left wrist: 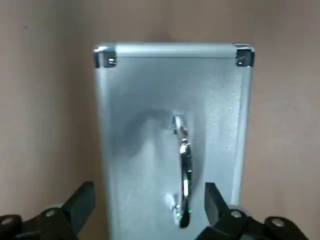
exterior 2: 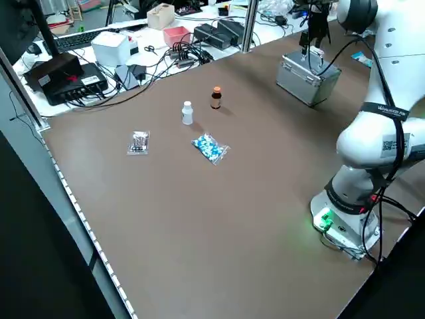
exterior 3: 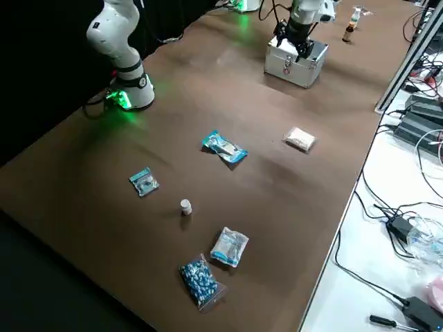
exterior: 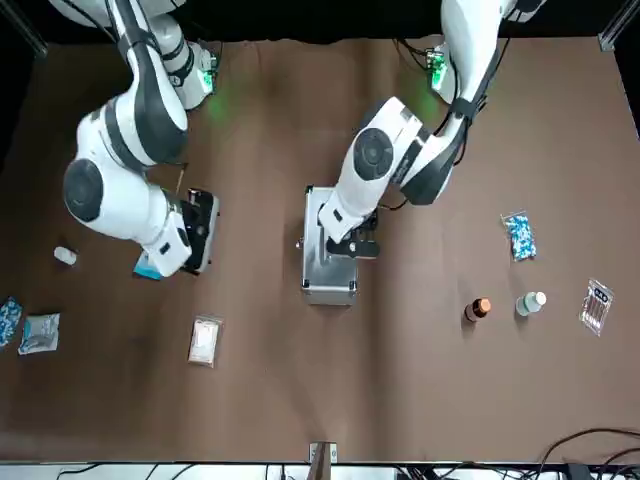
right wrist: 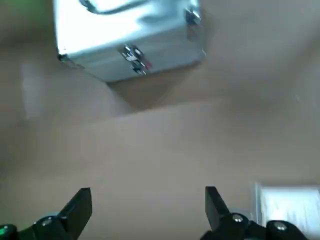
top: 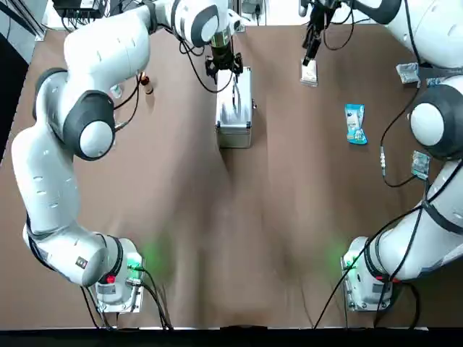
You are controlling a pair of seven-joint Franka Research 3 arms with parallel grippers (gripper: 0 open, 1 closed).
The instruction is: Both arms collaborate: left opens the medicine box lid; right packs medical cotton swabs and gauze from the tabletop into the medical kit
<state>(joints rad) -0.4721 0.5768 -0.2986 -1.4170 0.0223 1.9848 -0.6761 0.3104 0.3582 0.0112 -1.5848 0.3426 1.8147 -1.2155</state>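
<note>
Metal lid [left wrist: 140, 150], smooth and flat, lies below the left tool [left wrist: 150, 207], fingers spread.

Two white arms with smooth, rounded segments. Left arm [top: 54, 166]: grey-black joint bands, round white joint caps, small dark printed marks and a square label near the lower end; dark strap and loose black cables alongside. Left base [top: 121, 271]: white, with a green light and a red light. Right arm [top: 434, 202]: the same white and dark grey, with black cables; right base [top: 367, 271] also lit green. Tools: black, two-fingered, with round silver screws.
</note>
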